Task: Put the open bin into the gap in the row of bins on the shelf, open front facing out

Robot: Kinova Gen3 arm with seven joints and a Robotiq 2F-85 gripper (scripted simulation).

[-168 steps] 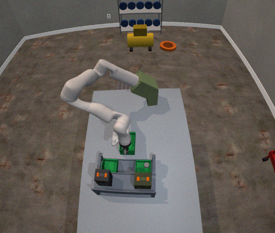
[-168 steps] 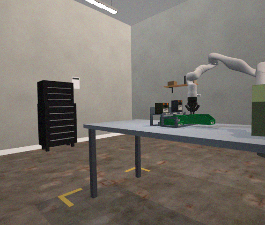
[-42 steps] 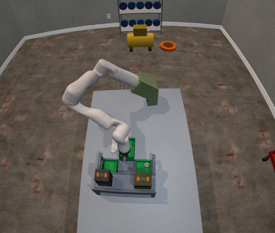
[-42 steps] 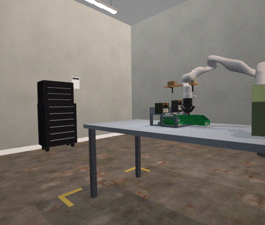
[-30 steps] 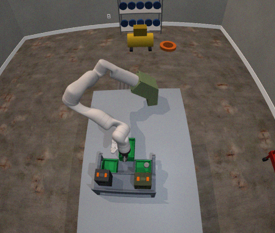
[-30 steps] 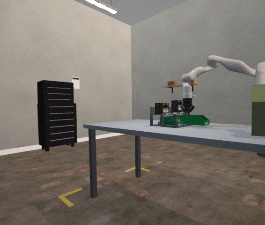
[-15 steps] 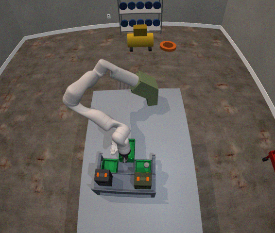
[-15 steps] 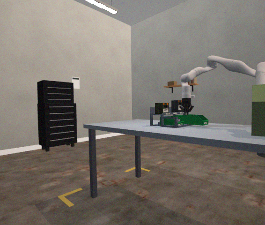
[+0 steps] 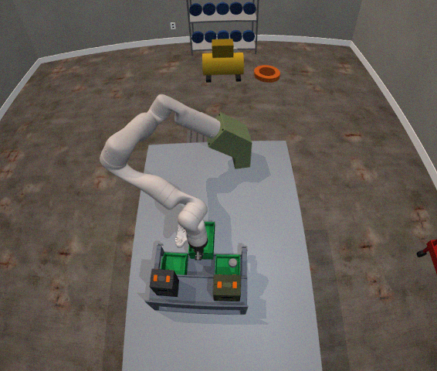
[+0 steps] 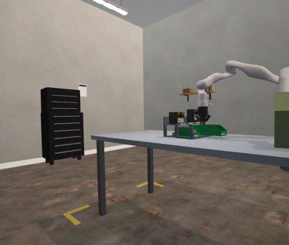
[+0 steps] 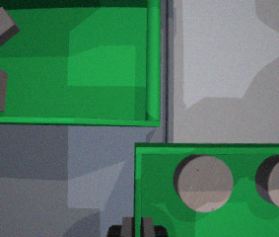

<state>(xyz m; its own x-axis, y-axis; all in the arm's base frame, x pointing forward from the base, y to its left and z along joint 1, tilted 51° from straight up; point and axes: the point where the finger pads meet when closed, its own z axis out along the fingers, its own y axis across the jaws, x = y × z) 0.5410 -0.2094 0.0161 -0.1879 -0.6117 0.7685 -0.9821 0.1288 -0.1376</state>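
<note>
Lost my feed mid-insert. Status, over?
Pincer shut, on the bin wall. Middle bin part-way into the gap, sticking out. Neighbour bin beside it; shelf's front lip close.
</note>
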